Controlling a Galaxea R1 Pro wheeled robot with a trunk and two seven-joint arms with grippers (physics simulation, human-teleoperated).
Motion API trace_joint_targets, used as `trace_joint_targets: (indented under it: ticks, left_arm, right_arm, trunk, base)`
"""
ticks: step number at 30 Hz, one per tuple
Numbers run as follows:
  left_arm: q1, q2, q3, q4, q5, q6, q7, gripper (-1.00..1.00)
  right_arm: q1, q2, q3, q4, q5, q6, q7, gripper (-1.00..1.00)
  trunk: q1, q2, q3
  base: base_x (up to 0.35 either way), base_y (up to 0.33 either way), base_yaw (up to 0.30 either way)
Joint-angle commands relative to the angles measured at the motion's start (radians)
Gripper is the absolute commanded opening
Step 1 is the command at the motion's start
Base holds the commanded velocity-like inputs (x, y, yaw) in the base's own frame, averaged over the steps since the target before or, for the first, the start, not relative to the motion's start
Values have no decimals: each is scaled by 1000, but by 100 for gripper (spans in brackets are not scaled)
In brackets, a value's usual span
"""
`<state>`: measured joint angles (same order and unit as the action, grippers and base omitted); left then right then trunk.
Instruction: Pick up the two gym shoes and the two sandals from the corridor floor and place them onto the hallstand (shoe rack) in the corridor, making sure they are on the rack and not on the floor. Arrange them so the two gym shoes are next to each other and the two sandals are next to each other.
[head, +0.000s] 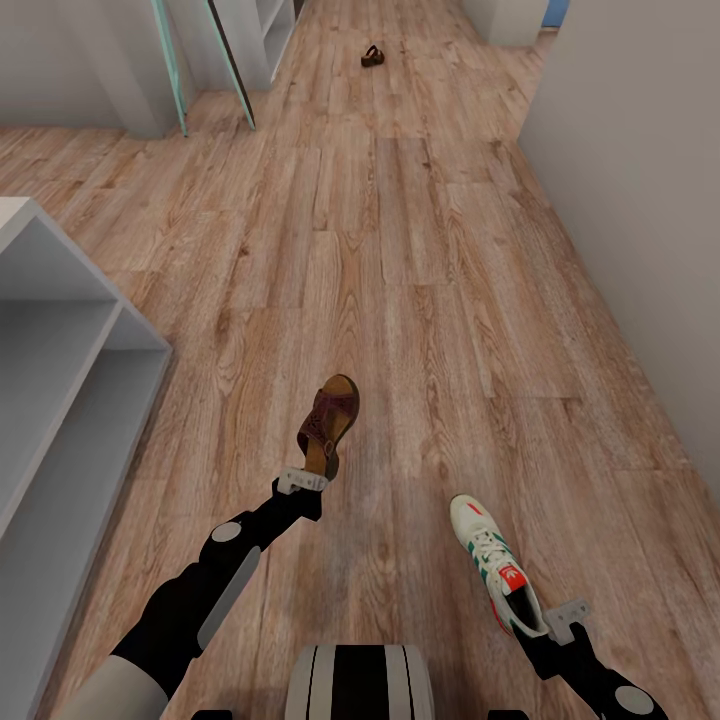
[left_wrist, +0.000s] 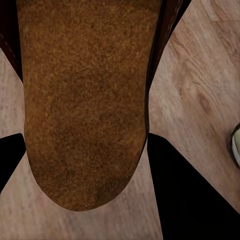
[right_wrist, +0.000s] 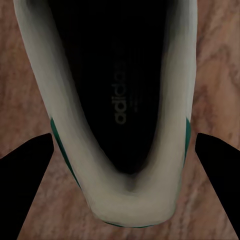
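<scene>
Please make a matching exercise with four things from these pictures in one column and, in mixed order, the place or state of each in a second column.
Things:
1. sandal
2. gym shoe
3. second sandal
4. white shelf unit

Places or states:
A. lying far down the corridor floor
B. held at its heel by the right tool
C. standing along the left edge of the head view
D. held at its heel by the left tool

Pairs: 1-D, 2-B, 3-A, 4-C

Even, bright render; soft shadows; wrist close-ups blurred, dim.
</scene>
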<state>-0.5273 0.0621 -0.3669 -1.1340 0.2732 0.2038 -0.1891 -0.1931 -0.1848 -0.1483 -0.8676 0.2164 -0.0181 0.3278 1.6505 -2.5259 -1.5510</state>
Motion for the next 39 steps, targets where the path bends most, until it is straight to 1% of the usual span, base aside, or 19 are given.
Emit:
trace_joint_targets:
  ticks: [1,9,26,30,33,34,39]
  left_arm:
    - [0,1,-1,-1,7,6,-1,-100]
    - [0,1,-1,-1,7,6,-1,-100]
    - [0,3,1,-9,7,7,0,-100]
    - [8,11,2,-32,12,12,1,-100]
    - [27,19,3,-49,15,17,2,-100]
    - [45,33,4,-67,18,21,3,-100]
    - [58,59,5,-84,18,22,5,-100]
  right_arm:
    - [0,1,-4,-1,11,-2,7,-100]
    - [0,1,-4,-1,11,-2,6,-100]
    - [0,1,-1,1,11,-5,5,-100]
    - [0,1,-1,-2,11,-5,5,-100]
    - [0,1,-2,-4,11,-5,5,-100]
    - [0,1,-2,-5,11,-5,4,-100]
    - [0,1,-2,-6,10,-5,5,-100]
  trunk:
    - [0,0,-1]
    - [0,0,-1]
    - [-8,4,65]
    - [-10,5,81]
    - [-11,5,92]
    - [-11,6,96]
    - [-14,7,115]
  base:
    - [0,0,0]
    - [0,0,0]
    - [0,0,0]
    - [0,0,0]
    - [0,0,0]
    - [0,0,0]
    - [0,0,0]
